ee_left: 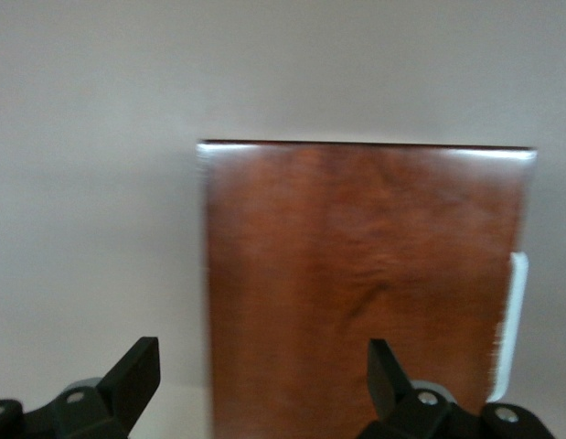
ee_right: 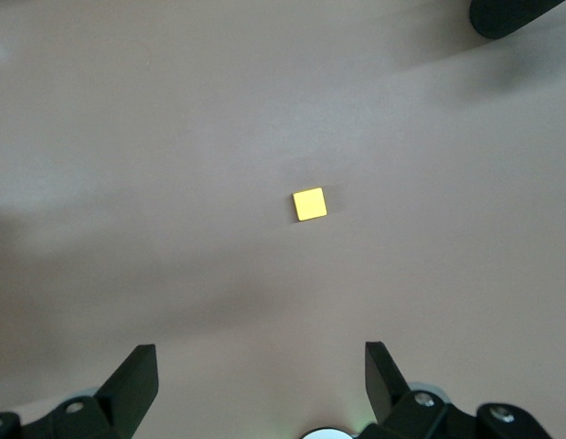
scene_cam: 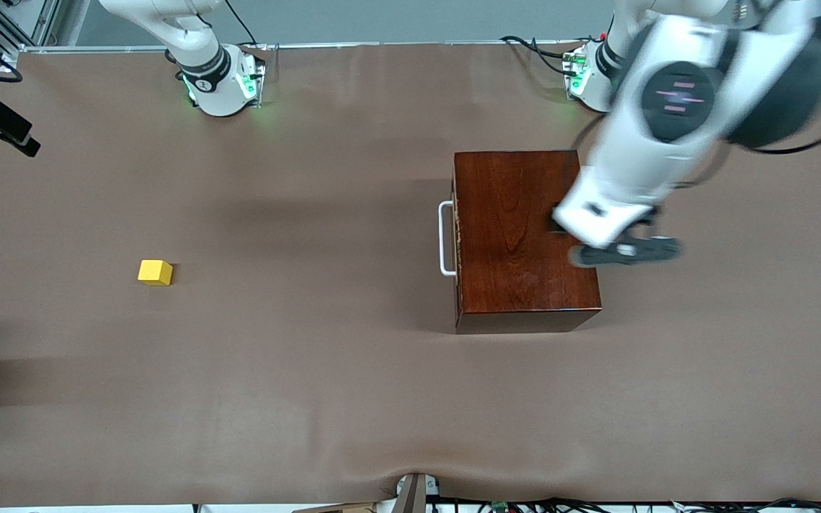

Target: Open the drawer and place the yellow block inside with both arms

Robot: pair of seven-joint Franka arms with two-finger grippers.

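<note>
Left gripper (scene_cam: 621,249) of mine hangs over the edge of the wooden box (scene_cam: 517,228) that lies away from its handle, fingers (ee_left: 136,370) spread wide with nothing between them. The drawer is shut: its dark front sits flush with the box, and the white handle (scene_cam: 445,239) sticks out toward the right arm's end of the table. To do this step well, I judge I should cross over the lid, drop beside the handle, line my fingers across its bar and pull straight out along the drawer's run, without lifting or twisting, so the box does not slide with it.

The yellow block (scene_cam: 155,272) sits alone on the brown table (scene_cam: 311,356), well apart from the box, toward the right arm's end. My right gripper (ee_right: 260,370) hovers high above it, released and carrying nothing; it waits.

With the drawer closed, I cannot see whether anything lies inside it. Nothing rests on the lid.
</note>
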